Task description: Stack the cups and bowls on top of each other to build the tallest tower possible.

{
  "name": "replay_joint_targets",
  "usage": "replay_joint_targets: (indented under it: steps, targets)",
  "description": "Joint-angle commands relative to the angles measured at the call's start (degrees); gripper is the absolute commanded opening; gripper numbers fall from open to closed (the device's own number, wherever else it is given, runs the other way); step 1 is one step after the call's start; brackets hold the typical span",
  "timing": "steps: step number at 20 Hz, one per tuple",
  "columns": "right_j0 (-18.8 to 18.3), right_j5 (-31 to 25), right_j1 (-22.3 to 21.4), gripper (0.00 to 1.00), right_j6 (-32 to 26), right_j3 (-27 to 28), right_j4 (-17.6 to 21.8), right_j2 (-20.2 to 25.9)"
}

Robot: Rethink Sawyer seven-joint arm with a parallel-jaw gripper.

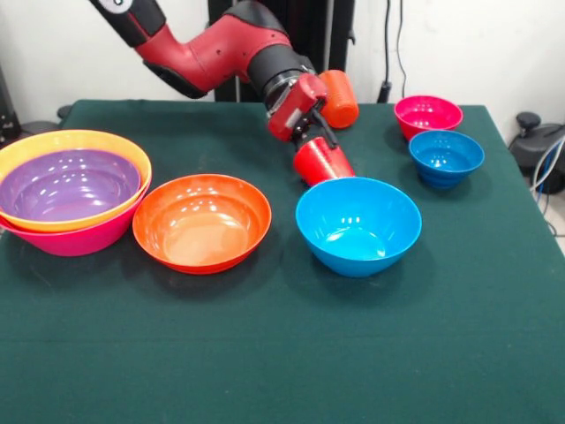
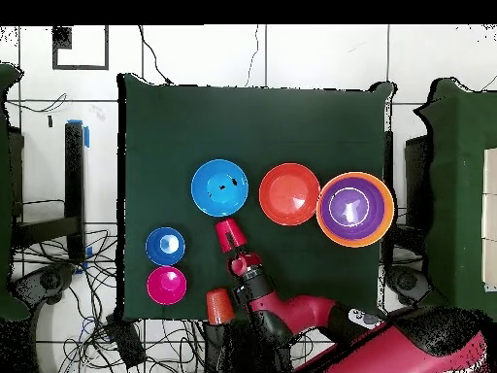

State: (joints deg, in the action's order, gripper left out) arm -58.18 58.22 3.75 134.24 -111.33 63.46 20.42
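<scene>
Green cloth covers the surface point(image 1: 265, 371), and white walls and loose cables stand behind it. I go from left to right as the front view shows it.

At the left edge stands the tower point(image 1: 71, 190), still low: the purple bowl point(image 1: 69, 184) sits inside the big yellow-orange bowl point(image 1: 132, 152), and this one sits inside the big pink bowl point(image 1: 84, 240). Three pieces are nested, so I judge this part as done.

Just beside it, toward the middle, is a red-orange bowl point(image 1: 201, 221). I see one only; if a second lies inside it, I cannot tell.

Next comes the medium blue bowl point(image 1: 357, 225), near the middle of the surface and standing alone. Just behind it the gripper point(image 1: 311, 141) holds the red cup point(image 1: 322, 163); the jaws are closed on it, and the cup is tilted, its bottom end close to the blue bowl's far rim. I cannot tell if they touch. The orange cup point(image 1: 339, 97) lies on its side near the far edge, behind the arm.

Toward the far right corner are the small magenta bowl point(image 1: 427, 113) and the small blue bowl point(image 1: 446, 157), just beside each other and not stacked.

So most of the work is left, in my judgement: the red-orange and blue bowls, both small bowls and both cups must still go on the tower.
</scene>
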Motion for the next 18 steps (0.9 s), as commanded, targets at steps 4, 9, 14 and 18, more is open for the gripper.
replay_joint_targets:
  steps: [4, 9, 14, 18]
  targets:
    - [7.15, 10.96, 3.80, 1.00, -14.13, 7.94, -13.42, -6.58]
    - [12.06, 11.81, 1.93, 0.00, -8.29, 8.07, -16.19, -10.52]
    - [14.64, 10.60, 0.37, 0.00, -4.43, 7.66, -17.86, -12.60]
    - [16.89, 11.41, -1.55, 0.00, -2.92, 6.58, -19.90, -14.80]
